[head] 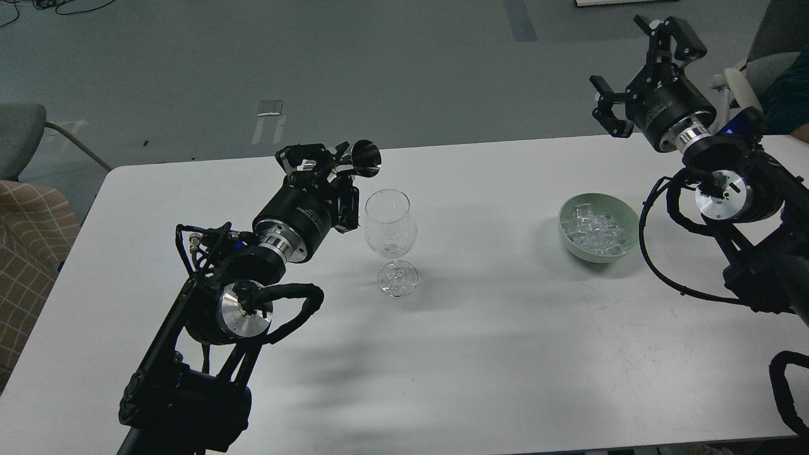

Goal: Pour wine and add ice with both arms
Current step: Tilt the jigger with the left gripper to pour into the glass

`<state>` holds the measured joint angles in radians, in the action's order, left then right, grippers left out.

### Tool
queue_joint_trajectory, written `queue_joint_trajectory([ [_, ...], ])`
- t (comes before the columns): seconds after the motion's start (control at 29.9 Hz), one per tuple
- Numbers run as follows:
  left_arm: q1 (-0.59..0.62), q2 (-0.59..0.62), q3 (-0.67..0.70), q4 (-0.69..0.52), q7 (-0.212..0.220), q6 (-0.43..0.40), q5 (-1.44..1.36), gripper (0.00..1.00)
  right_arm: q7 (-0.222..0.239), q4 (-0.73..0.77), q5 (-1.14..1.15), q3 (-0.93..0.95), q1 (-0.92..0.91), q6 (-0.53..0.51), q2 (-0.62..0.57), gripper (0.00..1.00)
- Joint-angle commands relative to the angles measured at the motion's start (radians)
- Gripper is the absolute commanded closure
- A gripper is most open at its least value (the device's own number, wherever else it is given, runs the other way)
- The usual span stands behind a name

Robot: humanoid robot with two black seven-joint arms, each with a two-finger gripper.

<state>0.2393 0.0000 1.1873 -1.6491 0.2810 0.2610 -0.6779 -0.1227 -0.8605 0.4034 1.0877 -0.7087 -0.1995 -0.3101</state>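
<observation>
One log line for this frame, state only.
left pincer: shut on cup, by glass | right pincer: open, raised | ice: in bowl

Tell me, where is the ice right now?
In the head view, the ice sits piled in a pale green bowl on the white table, right of the wine glass and below the right gripper.

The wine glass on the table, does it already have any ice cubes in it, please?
No, the wine glass stands empty, and the ice is all still piled in the green bowl.
</observation>
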Motion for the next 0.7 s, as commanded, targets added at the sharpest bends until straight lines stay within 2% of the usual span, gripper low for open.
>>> queue_joint_trajectory([
  [0.0,0.002,0.0,0.0,-0.002,0.0,0.0,-0.012,1.0,0.0,0.0,0.0,0.0,-0.002,0.0,0.0,0.0],
  [0.67,0.003,0.0,-0.005,-0.015,-0.005,-0.017,-0.058,1.0,0.0,-0.002,0.0,0.001,-0.012,-0.001,0.0,0.0],
])
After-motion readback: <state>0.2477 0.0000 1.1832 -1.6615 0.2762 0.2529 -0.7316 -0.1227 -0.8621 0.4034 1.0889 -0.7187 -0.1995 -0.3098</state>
